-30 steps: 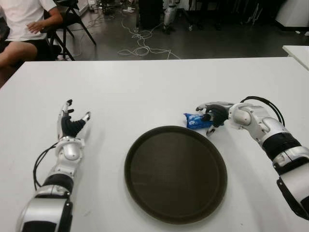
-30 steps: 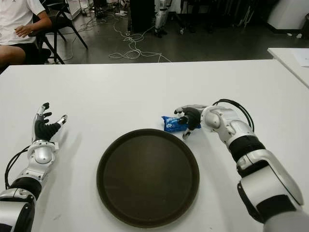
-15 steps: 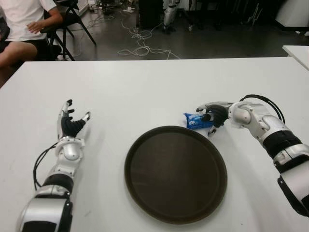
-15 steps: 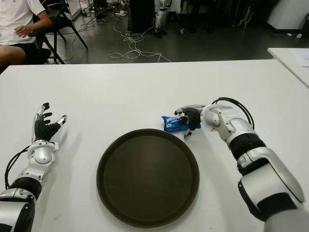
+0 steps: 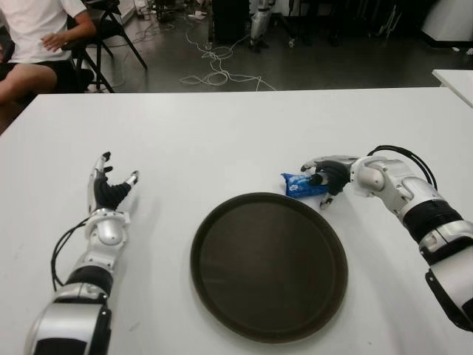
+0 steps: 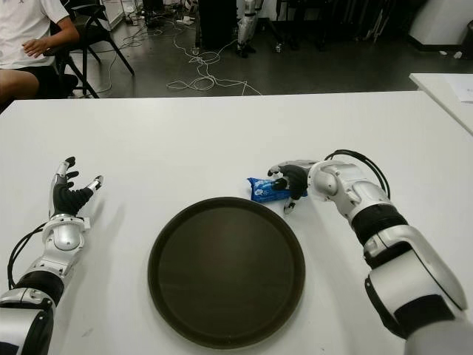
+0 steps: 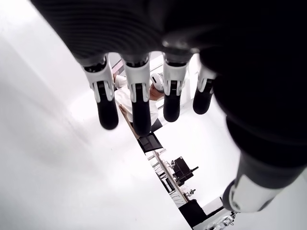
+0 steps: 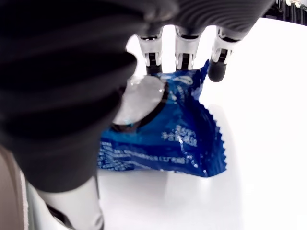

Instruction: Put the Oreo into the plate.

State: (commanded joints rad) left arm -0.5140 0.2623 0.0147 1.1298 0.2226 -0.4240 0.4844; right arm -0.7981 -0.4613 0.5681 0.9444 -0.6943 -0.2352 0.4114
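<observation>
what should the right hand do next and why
Probably close the fingers fully and lift. The right hand is wrapped over the blue Oreo packet, which lies on the white table just beyond the empty plate. The left hand shows open, left of the plate.

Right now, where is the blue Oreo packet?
The blue Oreo packet lies on the white table, just beyond the round dark plate on its far right, under the right hand.

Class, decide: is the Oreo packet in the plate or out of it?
Out. The Oreo packet lies on the table just beyond the plate rim, under the right hand.
</observation>
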